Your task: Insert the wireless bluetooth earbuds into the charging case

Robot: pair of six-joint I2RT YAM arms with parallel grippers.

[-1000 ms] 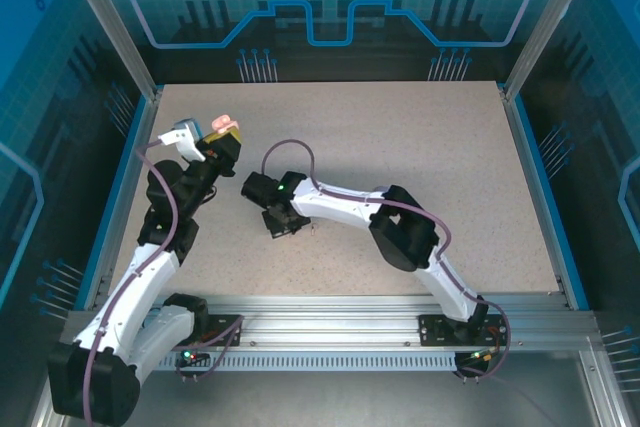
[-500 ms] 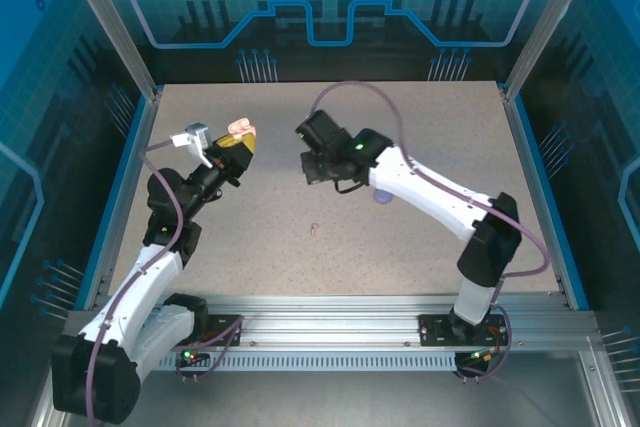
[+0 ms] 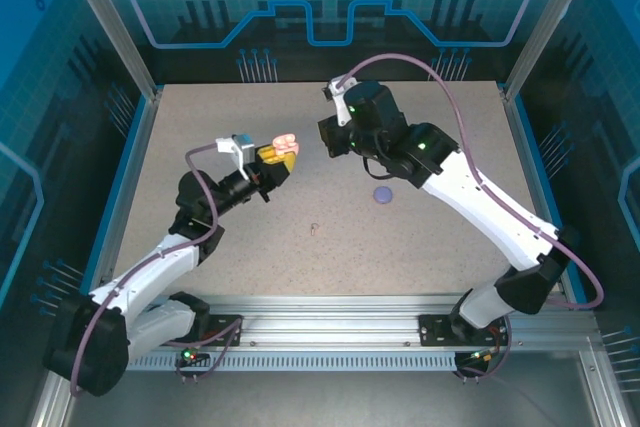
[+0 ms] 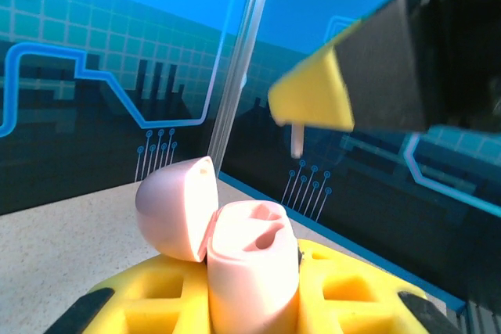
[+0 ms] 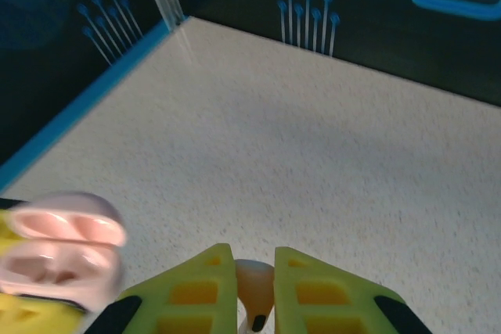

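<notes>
My left gripper (image 3: 274, 153) is shut on an open pale pink charging case (image 3: 287, 144), raised above the back left of the table. In the left wrist view the case (image 4: 252, 260) stands between the yellow fingers (image 4: 149, 291), its lid (image 4: 176, 205) swung open to the left and its two sockets showing. My right gripper (image 3: 331, 140) hovers just right of the case, shut on a pale pink earbud (image 5: 254, 282). The bud's stem (image 4: 297, 140) hangs below the right gripper's yellow finger (image 4: 313, 95), above the case. From the right wrist, the case (image 5: 63, 248) is blurred at lower left.
A purple round case (image 3: 383, 195) lies shut on the table right of centre. A tiny pale object (image 3: 315, 230) lies on the speckled tabletop (image 3: 446, 118) near the middle; it is too small to identify. Blue walls and metal posts ring the table.
The right arm rose from the table's middle and swung back and right with the earbud, uncovering the purple case. The left arm carried the pink case to the right, toward it.
</notes>
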